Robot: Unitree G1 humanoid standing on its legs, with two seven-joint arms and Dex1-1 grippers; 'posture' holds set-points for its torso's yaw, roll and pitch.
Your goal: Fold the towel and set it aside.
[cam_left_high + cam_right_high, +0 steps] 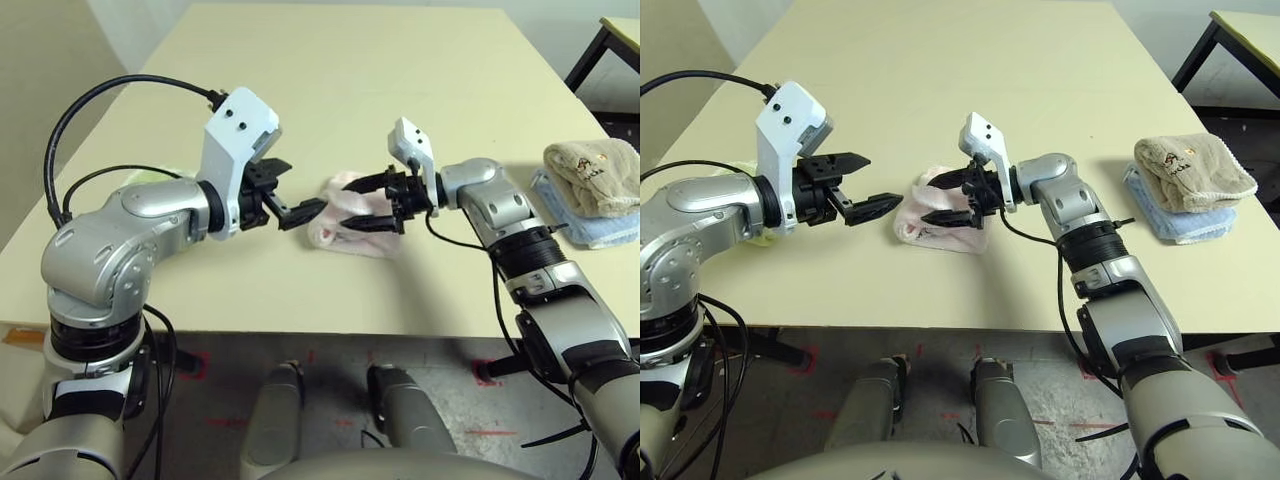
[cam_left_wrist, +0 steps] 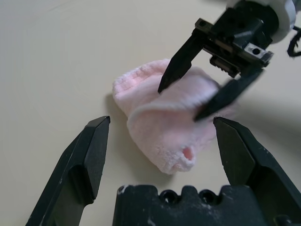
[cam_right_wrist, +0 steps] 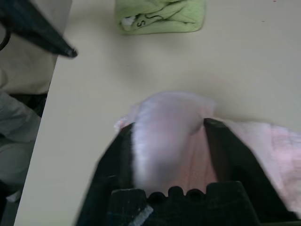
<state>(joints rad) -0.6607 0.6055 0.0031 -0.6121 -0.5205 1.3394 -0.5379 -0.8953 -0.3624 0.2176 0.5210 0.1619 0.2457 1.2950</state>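
- Risk, as I judge it: the towel (image 1: pixel 350 222) sits as a loose rolled bundle, not a flat fold. If the right gripper (image 1: pixel 372 205) shuts on just the top layer, a lift could let the roll open and the fold would be lost.
- Second risk: both grippers work close together over one small bundle; a careless reach by either could make them collide, or shove the towel along the counter (image 1: pixel 330 90).
- Left gripper (image 1: pixel 292 196): fingers spread wide, holding nothing, just beside the towel's near-left end and apart from it.
- Right gripper: fingers partly spread, straddling the bundle, one above and one low against the fabric. I cannot tell whether they pinch it firmly.
- Towel: mid-counter, between the two grippers.
- Farther right: beige towel (image 1: pixel 595 175) stacked on a blue towel (image 1: pixel 595 230).
- Lime-green towel (image 3: pixel 160 15) folded, well apart.
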